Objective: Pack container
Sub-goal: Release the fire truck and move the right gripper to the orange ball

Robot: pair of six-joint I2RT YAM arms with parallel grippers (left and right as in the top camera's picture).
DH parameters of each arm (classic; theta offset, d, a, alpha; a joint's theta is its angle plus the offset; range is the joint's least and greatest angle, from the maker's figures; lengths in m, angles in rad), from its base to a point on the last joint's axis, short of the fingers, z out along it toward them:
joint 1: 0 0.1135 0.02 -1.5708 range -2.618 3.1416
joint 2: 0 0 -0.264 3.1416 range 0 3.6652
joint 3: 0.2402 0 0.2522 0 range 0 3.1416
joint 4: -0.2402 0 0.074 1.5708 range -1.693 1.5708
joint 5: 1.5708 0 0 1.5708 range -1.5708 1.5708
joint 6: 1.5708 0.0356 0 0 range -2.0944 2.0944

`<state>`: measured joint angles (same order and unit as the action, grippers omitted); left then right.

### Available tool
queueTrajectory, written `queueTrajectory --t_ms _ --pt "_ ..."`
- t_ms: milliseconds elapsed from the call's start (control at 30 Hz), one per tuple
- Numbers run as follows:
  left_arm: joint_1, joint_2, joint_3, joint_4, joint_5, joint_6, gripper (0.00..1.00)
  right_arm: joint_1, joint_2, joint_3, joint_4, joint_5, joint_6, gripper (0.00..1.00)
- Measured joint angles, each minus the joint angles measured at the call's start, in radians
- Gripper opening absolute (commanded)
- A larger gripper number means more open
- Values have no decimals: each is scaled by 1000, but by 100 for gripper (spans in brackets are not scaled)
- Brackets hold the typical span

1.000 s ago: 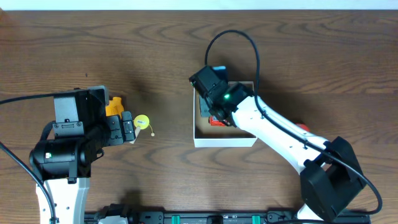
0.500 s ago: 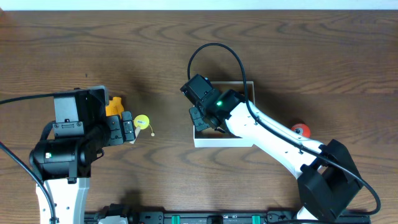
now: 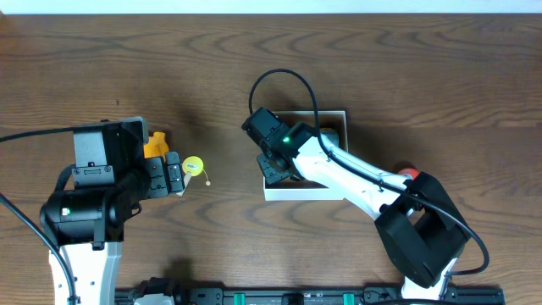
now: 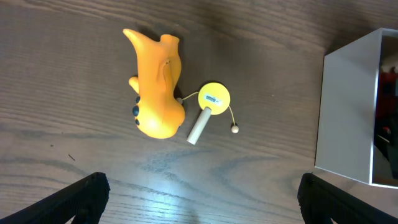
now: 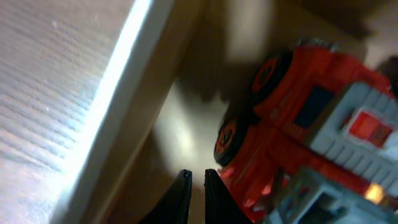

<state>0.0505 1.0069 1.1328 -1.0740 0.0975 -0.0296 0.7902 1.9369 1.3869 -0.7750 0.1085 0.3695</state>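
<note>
Duly located the container (image 3: 305,193) just toward 3 o'clock of the table's (image 3: 212,68) centre, lidless, mouth up. Found the right gripper (image 5: 197,185) inside it, close by the 9 o'clock wall, fingertips nearly together with only a thin gap and nothing between them (wrist view is blurred but clear enough on this). Noted a red toy truck (image 5: 298,118) on the tan floor at 1 o'clock of those fingertips. Found the left gripper (image 4: 214,199) spread wide, holding nothing, above bare wood at 9 o'clock of the container. Recorded a yellow-orange figure (image 4: 155,87) toward 11 o'clock of it, just beside a yellow disc on a stick (image 4: 213,98).
</note>
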Motion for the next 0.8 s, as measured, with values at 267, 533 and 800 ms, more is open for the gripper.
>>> queueTrajectory --t_ms 267,533,800 --pt "0 0 0 0 0 0 98 -41 0 0 74 76 -8 14" --pt "0 0 0 0 0 0 98 -60 0 0 88 102 -13 17" --pt "0 0 0 0 0 0 98 -60 0 0 128 85 -28 24"
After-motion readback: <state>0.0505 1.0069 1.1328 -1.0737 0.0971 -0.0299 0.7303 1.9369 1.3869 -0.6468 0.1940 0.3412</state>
